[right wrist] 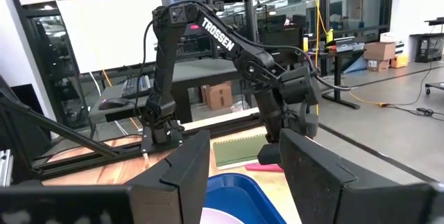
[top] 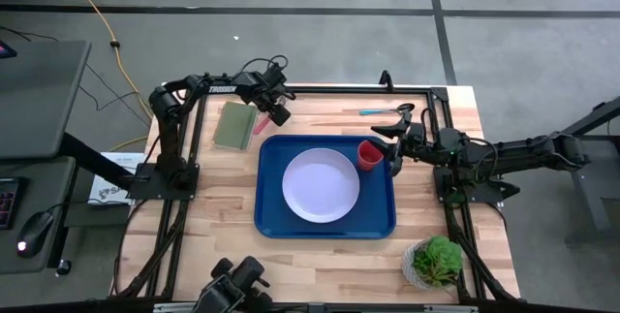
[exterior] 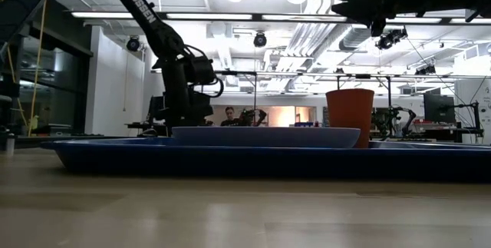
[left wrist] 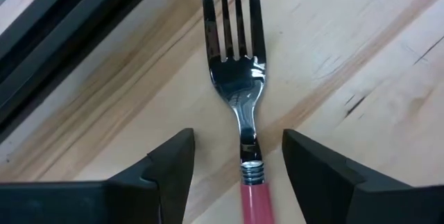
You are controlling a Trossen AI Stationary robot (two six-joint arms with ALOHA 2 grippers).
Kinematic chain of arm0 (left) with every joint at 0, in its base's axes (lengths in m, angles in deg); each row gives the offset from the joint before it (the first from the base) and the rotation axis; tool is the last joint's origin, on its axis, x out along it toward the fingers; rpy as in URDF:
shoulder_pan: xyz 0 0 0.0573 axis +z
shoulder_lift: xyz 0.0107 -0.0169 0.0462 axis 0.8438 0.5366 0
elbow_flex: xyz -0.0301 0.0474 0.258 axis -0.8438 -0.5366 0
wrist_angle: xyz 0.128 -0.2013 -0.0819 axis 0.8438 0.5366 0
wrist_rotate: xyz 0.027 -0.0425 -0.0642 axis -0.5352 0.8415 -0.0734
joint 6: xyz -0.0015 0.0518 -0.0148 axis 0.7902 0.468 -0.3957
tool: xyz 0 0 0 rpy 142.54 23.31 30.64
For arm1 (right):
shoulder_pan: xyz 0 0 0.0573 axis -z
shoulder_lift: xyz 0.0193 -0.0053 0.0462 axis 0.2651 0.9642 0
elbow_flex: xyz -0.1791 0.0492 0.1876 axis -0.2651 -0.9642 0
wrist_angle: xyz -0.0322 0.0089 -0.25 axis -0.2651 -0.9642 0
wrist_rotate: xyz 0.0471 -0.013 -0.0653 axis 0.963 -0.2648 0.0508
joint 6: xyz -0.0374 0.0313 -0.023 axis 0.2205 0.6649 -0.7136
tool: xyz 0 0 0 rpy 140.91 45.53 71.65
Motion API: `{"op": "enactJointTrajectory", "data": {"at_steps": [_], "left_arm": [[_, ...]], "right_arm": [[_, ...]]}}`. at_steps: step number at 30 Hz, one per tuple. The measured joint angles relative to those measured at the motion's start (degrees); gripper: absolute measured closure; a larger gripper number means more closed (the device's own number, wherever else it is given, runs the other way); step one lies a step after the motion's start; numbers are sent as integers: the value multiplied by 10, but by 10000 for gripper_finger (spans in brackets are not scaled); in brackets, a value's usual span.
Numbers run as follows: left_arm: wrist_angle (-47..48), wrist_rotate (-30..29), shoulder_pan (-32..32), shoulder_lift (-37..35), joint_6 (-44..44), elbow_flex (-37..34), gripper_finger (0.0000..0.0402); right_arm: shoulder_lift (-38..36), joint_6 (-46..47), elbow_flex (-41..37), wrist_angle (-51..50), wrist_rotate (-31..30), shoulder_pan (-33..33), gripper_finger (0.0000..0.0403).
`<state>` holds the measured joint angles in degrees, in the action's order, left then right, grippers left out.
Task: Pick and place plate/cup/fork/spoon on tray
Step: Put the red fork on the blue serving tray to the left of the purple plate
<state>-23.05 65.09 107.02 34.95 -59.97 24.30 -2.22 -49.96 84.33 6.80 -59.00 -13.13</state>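
Observation:
The pink-handled fork [left wrist: 241,78] lies flat on the wooden table, beyond the blue tray's far left corner and beside the olive-green pad [top: 233,125]. My left gripper [left wrist: 238,144] is open and low over the fork, one finger on either side of its neck and touching nothing. The pale plate [top: 321,185] rests in the tray. The red cup [top: 369,154] stands upright in the tray's far right corner. My right gripper [right wrist: 243,151] is open and empty, raised beside and above the cup [exterior: 350,117]. The teal-handled spoon [top: 376,111] lies on the table at the far right.
A potted green plant [top: 434,260] stands at the table's near right corner. A black frame rail [left wrist: 62,50] runs along the far edge close to the fork. Bare wood lies in front of the tray.

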Motion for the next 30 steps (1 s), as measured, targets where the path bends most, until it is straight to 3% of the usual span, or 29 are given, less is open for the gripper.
{"op": "enactJointTrajectory", "data": {"at_steps": [4,9,11,21,27,30], "left_arm": [[2,-4,0,0,-11,0,243],[-7,-5,-2,0,6,-1,362],[-13,-8,-4,-2,7,-2,389],[-26,-3,-5,-62,15,-3,399],[-41,36,-22,-156,-17,-8,401],[-96,39,-51,-222,-46,-54,401]], "right_arm": [[0,0,0,0,0,0,236],[0,0,0,0,0,0,236],[0,0,0,0,0,0,236],[0,0,0,-2,0,0,236],[0,0,0,-2,0,0,236],[0,0,0,-2,0,0,236]]}}
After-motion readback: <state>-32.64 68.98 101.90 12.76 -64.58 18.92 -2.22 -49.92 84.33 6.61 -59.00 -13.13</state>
